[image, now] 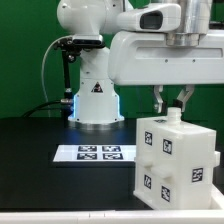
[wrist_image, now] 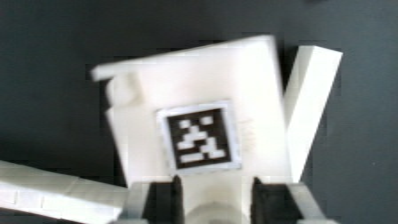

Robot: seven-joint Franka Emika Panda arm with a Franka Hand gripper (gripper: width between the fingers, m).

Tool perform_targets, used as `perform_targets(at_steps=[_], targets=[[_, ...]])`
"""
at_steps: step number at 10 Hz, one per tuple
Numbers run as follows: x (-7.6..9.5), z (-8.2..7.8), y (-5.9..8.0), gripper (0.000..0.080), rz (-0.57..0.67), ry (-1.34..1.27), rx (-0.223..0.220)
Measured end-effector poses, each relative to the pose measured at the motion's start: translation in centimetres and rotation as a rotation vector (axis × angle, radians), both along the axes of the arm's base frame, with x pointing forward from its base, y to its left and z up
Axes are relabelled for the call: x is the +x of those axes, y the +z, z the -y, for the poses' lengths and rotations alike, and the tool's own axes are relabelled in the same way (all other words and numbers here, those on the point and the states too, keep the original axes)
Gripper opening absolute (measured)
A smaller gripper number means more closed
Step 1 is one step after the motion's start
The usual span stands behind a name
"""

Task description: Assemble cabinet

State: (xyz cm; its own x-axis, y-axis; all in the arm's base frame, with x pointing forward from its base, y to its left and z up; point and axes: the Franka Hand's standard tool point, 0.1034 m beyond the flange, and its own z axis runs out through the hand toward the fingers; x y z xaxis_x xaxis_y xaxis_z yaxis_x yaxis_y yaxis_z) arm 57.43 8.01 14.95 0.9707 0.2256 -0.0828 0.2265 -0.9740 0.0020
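Exterior view, read from its left to its right. The arm's base [image: 95, 98] stands at the back of the black table [image: 35, 170]. In front of it the marker board [image: 95, 152] lies flat, well apart from the work. At the exterior view's right stands the cabinet [image: 175, 160], an upright white box with tags on its visible faces. The gripper [image: 172, 102] hangs directly above it, one finger on either side of a small raised part on the cabinet's top. The wrist view shows the cabinet [wrist_image: 187, 85] end-on. It shows a tag [wrist_image: 201, 135] just ahead of the gripper [wrist_image: 210, 187] and a flat white panel [wrist_image: 311, 90] beside the tagged face. The fingers [wrist_image: 157, 200] stand moderately apart around the raised part, but it cannot be told whether they press on it or merely bracket it. The body looks largely assembled, so the step in hand is judged to be seating or fastening the top piece. The next move probably calls for a firm, centred hold and a careful press or turn that does not tip the box.
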Motion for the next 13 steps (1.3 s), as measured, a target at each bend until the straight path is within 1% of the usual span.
perform_targets(at_steps=[2, 3, 5, 7, 9, 11, 13], targets=[[0.1, 0.1, -0.2, 0.0169, 0.002, 0.034, -0.002], [0.4, 0.1, -0.3, 0.0152, 0.014, 0.069, -0.001], [0.8, 0.7, -0.6, 0.0145, 0.021, 0.117, 0.0], [1.8, 1.4, -0.8, 0.0132, 0.021, 0.155, -0.003], [2.0, 1.5, -0.7, 0.0128, 0.011, 0.161, -0.002], [1.6, 1.1, -0.9, 0.0116, 0.012, 0.127, -0.003], [0.0, 0.6, -1.4, 0.0108, 0.016, 0.077, -0.003]])
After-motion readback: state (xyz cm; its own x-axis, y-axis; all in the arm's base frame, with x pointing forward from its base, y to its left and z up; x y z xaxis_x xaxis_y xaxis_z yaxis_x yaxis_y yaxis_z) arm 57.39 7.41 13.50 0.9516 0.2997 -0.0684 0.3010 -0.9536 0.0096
